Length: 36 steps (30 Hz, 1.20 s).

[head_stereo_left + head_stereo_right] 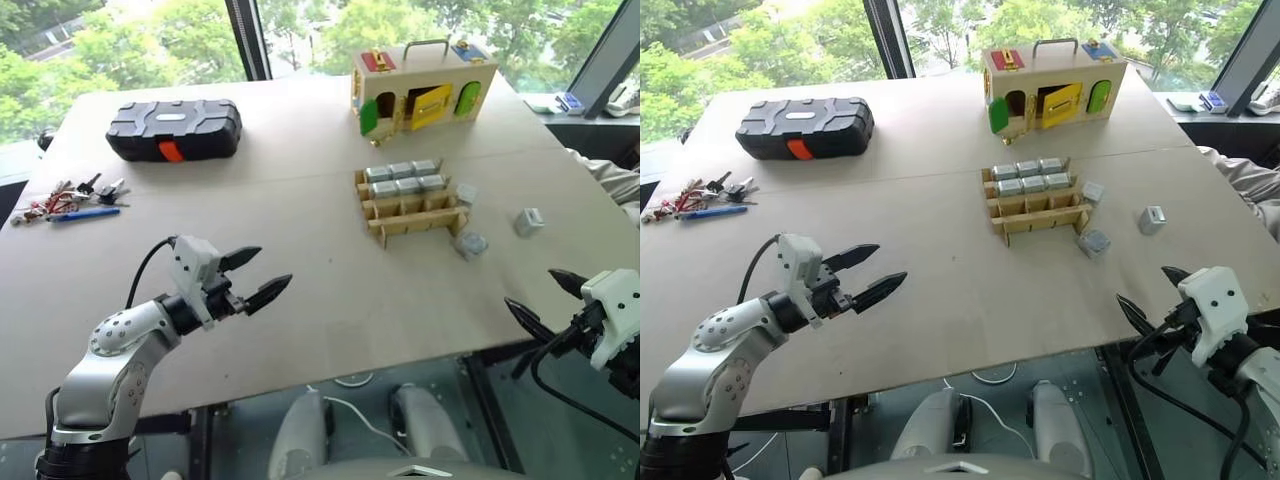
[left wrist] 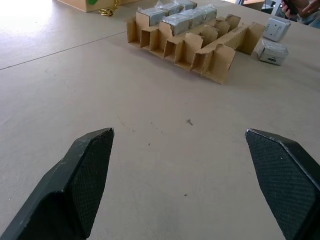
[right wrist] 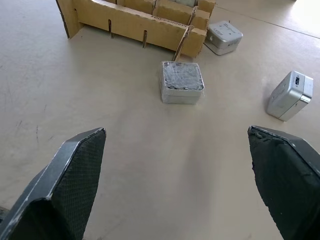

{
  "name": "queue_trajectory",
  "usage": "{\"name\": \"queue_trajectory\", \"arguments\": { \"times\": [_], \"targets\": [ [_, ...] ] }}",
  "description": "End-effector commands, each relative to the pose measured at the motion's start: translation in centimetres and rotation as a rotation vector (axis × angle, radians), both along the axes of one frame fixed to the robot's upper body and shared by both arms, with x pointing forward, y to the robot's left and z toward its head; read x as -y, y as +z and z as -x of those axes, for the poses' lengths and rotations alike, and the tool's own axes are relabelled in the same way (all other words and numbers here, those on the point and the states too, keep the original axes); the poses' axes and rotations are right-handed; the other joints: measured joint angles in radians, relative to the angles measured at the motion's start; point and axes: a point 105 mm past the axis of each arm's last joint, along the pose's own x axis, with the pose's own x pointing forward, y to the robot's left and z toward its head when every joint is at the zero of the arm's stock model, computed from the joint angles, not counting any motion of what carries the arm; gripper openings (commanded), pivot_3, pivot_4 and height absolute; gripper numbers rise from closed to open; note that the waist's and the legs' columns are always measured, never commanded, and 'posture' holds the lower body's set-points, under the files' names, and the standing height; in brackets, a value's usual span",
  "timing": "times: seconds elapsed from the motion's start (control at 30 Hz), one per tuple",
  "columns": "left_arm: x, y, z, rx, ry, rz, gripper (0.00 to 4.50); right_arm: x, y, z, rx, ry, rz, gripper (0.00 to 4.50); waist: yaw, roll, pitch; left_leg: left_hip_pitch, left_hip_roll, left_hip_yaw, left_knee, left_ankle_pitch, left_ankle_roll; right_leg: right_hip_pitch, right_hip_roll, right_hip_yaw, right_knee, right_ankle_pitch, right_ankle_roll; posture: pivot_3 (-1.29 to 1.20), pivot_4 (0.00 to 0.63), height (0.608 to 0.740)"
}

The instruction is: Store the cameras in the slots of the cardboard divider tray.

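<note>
1. Cardboard divider tray sits right of centre on the light wooden table; low brown grid of slots, just in front of the wooden box with coloured doors; the two are apart.
2. Six cameras already in the tray; silver-grey blocks in two rows of three, filling the slots on the far side; the near slots show bare cardboard.
3. Three loose cameras on the table right of the tray; one just beside the tray's right edge; one flat near the tray's near-right corner, dark textured face up; one further right, well apart from the tray, tilted on an edge.
4. Left gripper hovers over bare table, near-left part, pointing toward the tray; fingers spread wide, nothing between them; well apart from tray and cameras.
5. Right gripper at the near-right table edge; jaws wide apart, empty; right wrist view looks at the flat camera and the tilted one, neither touched.
6. Black case with orange latch at far left; bunch of keys and a blue pen at the left edge.
7. A person's light sleeve shows at the right edge.
</note>
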Motion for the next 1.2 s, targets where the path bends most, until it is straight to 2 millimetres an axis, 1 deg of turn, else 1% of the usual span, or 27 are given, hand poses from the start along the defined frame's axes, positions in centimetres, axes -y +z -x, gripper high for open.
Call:
{"name": "queue_trajectory", "arguments": {
  "times": [0.03, 0.07, 0.13, 0.2, 0.23, 0.27, 0.33, 0.47, 0.57, 0.6, 0.73, 1.0, 1.1, 1.17, 1.2],
  "targets": [
    [0.4, 2.5, 0.2, 0.065, -0.058, 0.043, 4.36, 0.4, 1.4, -0.7, 0.039, -0.032, -0.002, 4.50, 0.000, 0.000, 0.000, 0.000, 0.000, 0.000, 0.000, 0.000, 0.000, 0.000, 0.000, 0.000, 0.000, 0.000, 0.000, 0.00, 0.150, 0.740],
    [0.9, 3.2, 0.3, 0.071, -0.101, 0.074, 4.36, 0.7, 1.6, -1.4, 0.032, -0.065, -0.004, 4.50, -0.001, -0.001, 0.000, 0.000, 0.000, 0.000, 0.000, 0.000, 0.000, 0.000, 0.000, 0.000, 0.000, 0.000, 0.000, 0.00, 0.150, 0.740],
    [1.7, 4.5, 0.6, 0.088, -0.180, 0.118, 4.36, 2.3, 1.3, -2.7, -0.036, -0.198, 0.065, 4.50, -0.002, -0.001, 0.000, 0.000, 0.000, 0.001, 0.001, 0.000, 0.000, 0.000, 0.000, 0.000, 0.000, 0.000, 0.000, 0.00, 0.150, 0.740],
    [3.0, 5.9, 1.1, 0.084, -0.291, 0.172, 4.36, 2.8, 1.6, -4.2, -0.085, -0.227, 0.005, 4.50, -0.002, -0.001, 0.000, 0.000, 0.000, 0.001, 0.002, 0.000, 0.000, 0.000, 0.000, 0.000, 0.000, 0.000, 0.000, 0.00, 0.150, 0.740],
    [3.4, 6.3, 1.4, 0.080, -0.330, 0.187, 4.36, 2.8, 1.8, -4.7, -0.099, -0.233, -0.018, 4.50, -0.002, -0.001, 0.000, 0.000, 0.000, 0.001, 0.003, 0.000, 0.000, 0.001, -0.001, 0.001, 0.000, 0.000, 0.000, 0.00, 0.150, 0.740],
    [4.1, 6.8, 1.7, 0.073, -0.398, 0.187, 4.36, 3.5, 1.7, -5.7, -0.134, -0.277, -0.042, 4.50, -0.002, -0.001, 0.000, 0.001, 0.000, 0.002, 0.004, 0.000, 0.000, 0.001, -0.001, 0.001, 0.000, 0.000, 0.000, 0.00, 0.150, 0.740],
    [4.9, 7.3, 2.3, 0.068, -0.488, 0.171, 4.36, 4.5, 1.6, -7.1, -0.188, -0.348, -0.076, 4.50, -0.007, -0.001, 0.001, 0.001, 0.000, 0.003, 0.004, 0.000, 0.000, 0.001, 0.000, 0.002, 0.000, 0.000, 0.000, 0.00, 0.150, 0.740],
    [6.2, 8.4, 2.7, 0.085, -0.593, 0.156, 4.36, 5.8, 1.6, -9.6, -0.261, -0.408, -0.140, 4.50, -0.005, -0.001, 0.000, 0.001, -0.002, 0.001, 0.002, 0.000, 0.000, 0.001, 0.001, 0.003, 0.001, 0.000, 0.000, 0.00, 0.150, 0.740],
    [6.6, 8.8, 2.6, 0.105, -0.620, 0.136, 4.36, 6.3, 1.4, -10.8, -0.293, -0.419, -0.150, 4.50, -0.002, -0.001, 0.000, -0.001, -0.003, 0.000, 0.000, 0.000, 0.001, 0.000, 0.001, 0.003, 0.000, 0.000, -0.001, 0.00, 0.150, 0.740],
    [6.7, 8.9, 2.5, 0.105, -0.623, 0.137, 4.36, 6.3, 1.2, -11.2, -0.303, -0.412, -0.149, 4.50, -0.002, -0.001, 0.000, -0.001, -0.003, 0.000, -0.002, 0.000, 0.001, 0.000, 0.001, 0.003, -0.001, 0.002, -0.003, 0.00, 0.150, 0.740],
    [6.8, 8.8, 2.8, 0.098, -0.637, 0.134, 4.36, 6.7, 0.9, -12.9, -0.303, -0.427, -0.144, 4.50, -0.008, -0.001, 0.000, -0.002, -0.003, 0.000, -0.002, -0.001, 0.002, 0.000, 0.001, 0.005, -0.002, 0.002, -0.003, 0.00, 0.150, 0.740],
    [6.6, 8.4, 2.9, 0.102, -0.608, 0.122, 4.36, 7.2, 0.7, -16.3, -0.284, -0.431, -0.137, 4.50, -0.027, -0.001, 0.000, -0.001, -0.004, 0.000, -0.001, -0.001, 0.002, 0.000, 0.001, 0.005, -0.001, 0.000, 0.000, 0.00, 0.150, 0.740],
    [6.5, 8.4, 2.8, 0.107, -0.593, 0.122, 4.36, 7.1, 0.7, -17.1, -0.279, -0.423, -0.131, 4.50, -0.028, -0.001, 0.000, 0.000, -0.004, 0.000, -0.001, -0.001, 0.002, 0.000, 0.001, 0.005, -0.001, 0.000, 0.000, 0.00, 0.150, 0.740],
    [6.4, 8.3, 2.9, 0.108, -0.584, 0.118, 4.50, 7.1, 0.6, -17.6, -0.282, -0.417, -0.122, 3.97, -0.029, -0.001, 0.000, 0.000, -0.004, 0.000, -0.002, -0.001, 0.002, 0.000, 0.001, 0.005, -0.001, 0.001, 0.000, 0.00, 0.150, 0.740],
    [6.3, 8.2, 3.0, 0.108, -0.580, 0.119, 4.50, 7.0, 0.6, -17.7, -0.283, -0.409, -0.121, 3.68, -0.029, -0.001, 0.001, 0.000, -0.004, 0.000, -0.002, -0.001, 0.002, 0.000, 0.001, 0.006, -0.001, 0.001, 0.000, 0.00, 0.150, 0.740]
  ]
}}
